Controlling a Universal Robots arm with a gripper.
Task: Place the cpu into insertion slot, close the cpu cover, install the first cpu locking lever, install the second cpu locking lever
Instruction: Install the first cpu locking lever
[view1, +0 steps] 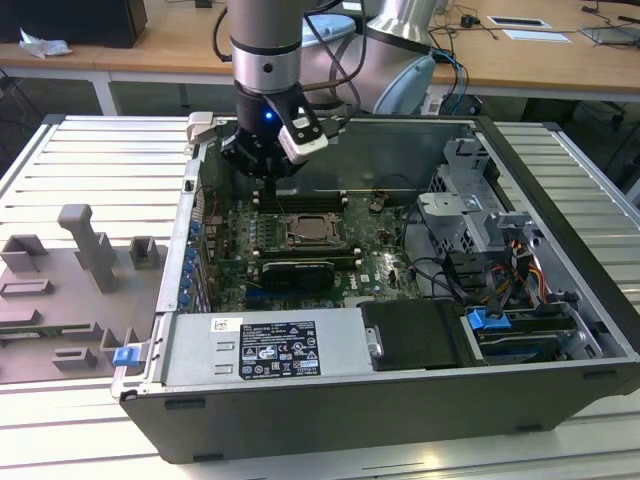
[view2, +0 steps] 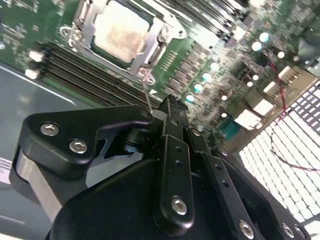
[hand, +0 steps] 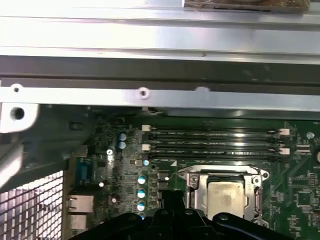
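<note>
Closest in the second wrist view is the black gripper (view2: 170, 106). Its fingers (view2: 172, 145) are drawn together with no gap showing. A thin wire locking lever (view2: 146, 92) runs from the socket's corner up to their tips; whether they pinch it I cannot tell.

In the exterior view, starting from that view's left, grey fixture blocks (view1: 90, 245) stand on the slatted metal bench (view1: 90, 150), just beside the open computer case (view1: 400, 430). The arm (view1: 265, 50) hangs over the case's far-left part, with the fingers pointing down at the green motherboard (view1: 225, 245) near the memory slots (hand: 215, 142).

Toward that view's right, mid-board, the cpu (view1: 305, 232) lies in the insertion slot (hand: 260, 200), and the cpu cover (hand: 220, 176) lies flat around its pale top. Further right stand the drive cage (view1: 465, 200) and bundled cables (view1: 525, 265).
</note>
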